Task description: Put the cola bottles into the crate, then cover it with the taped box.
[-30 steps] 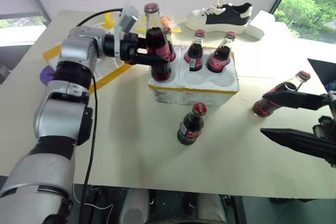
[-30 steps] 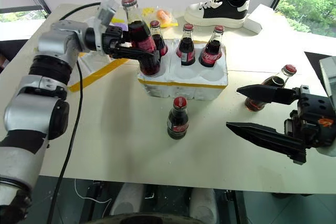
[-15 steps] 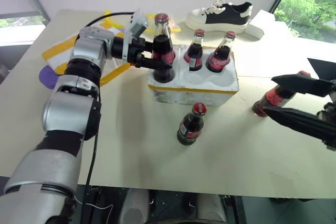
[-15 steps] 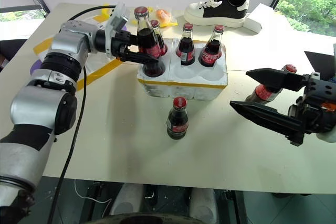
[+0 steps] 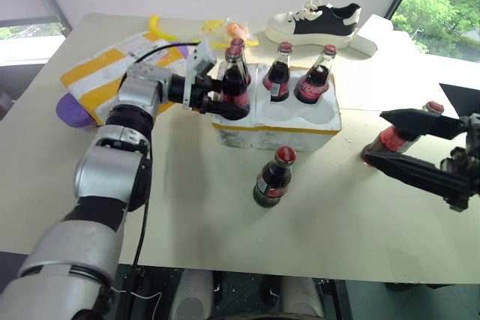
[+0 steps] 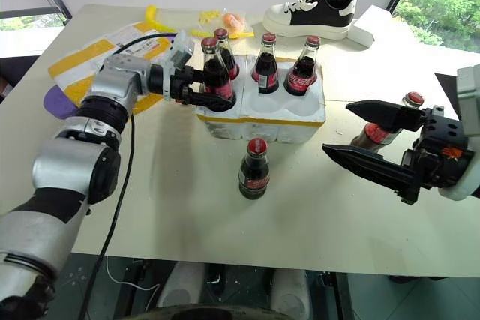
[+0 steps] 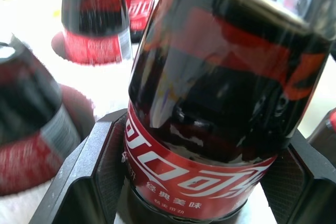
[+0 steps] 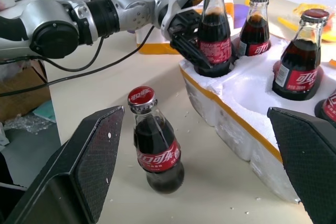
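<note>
Head view: left hand (image 5: 225, 100) is clamped on a cola bottle (image 5: 235, 80) at the mouth of the crate (image 5: 276, 121)'s near-left well, so it looks like it's seating it. Three more bottles stand in the back wells; one (image 5: 274, 178) waits on the desk (image 5: 187, 207), another (image 5: 397, 136) beside the right hand (image 5: 409, 148), fingers spread, nothing held.
Taped box: (image 5: 105, 73) lies behind the left arm, untouched.
Left wrist view: both pads hug the label, keeping the bottle upright.
Right wrist view: fingers wide apart, lined up on the loose bottle, probably the next pick.
</note>
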